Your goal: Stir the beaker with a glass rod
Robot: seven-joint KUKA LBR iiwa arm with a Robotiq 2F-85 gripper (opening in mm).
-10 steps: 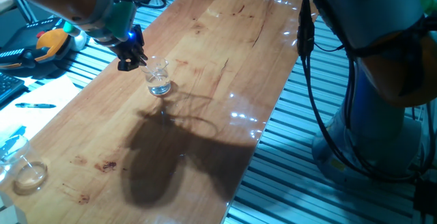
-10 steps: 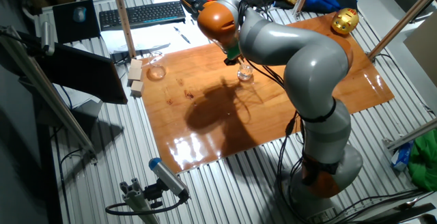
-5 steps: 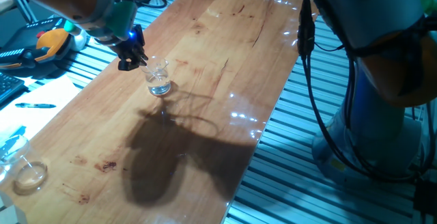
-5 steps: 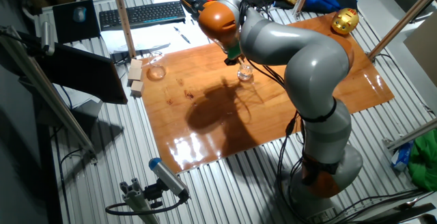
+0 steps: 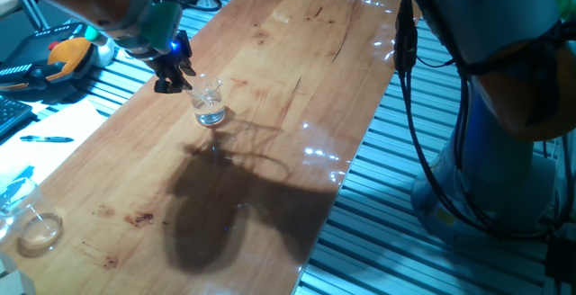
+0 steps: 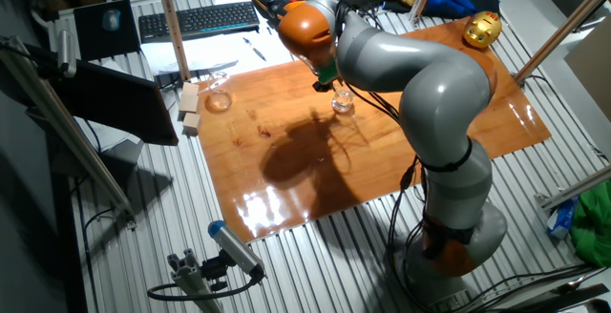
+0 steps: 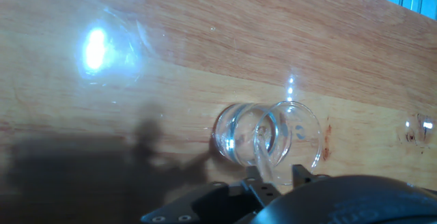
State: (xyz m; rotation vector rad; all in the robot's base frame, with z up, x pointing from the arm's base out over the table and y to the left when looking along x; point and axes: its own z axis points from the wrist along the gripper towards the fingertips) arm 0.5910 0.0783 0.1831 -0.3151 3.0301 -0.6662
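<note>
The beaker (image 5: 210,102) stands upright on the wooden table (image 5: 270,106), upper left of centre in one fixed view, holding a little clear liquid. In the hand view the glass rod (image 7: 262,157) (faint, nearly transparent) slants down into it from the gripper (image 7: 273,179), whose 2 fingers are letting go of the rod. A low glass dish (image 5: 38,229) sits at the table's lower-left corner. Ribbed metal flooring (image 5: 405,151) surrounds the table; a keyboard (image 6: 199,19) lies in the upper left of the other fixed view.
</note>
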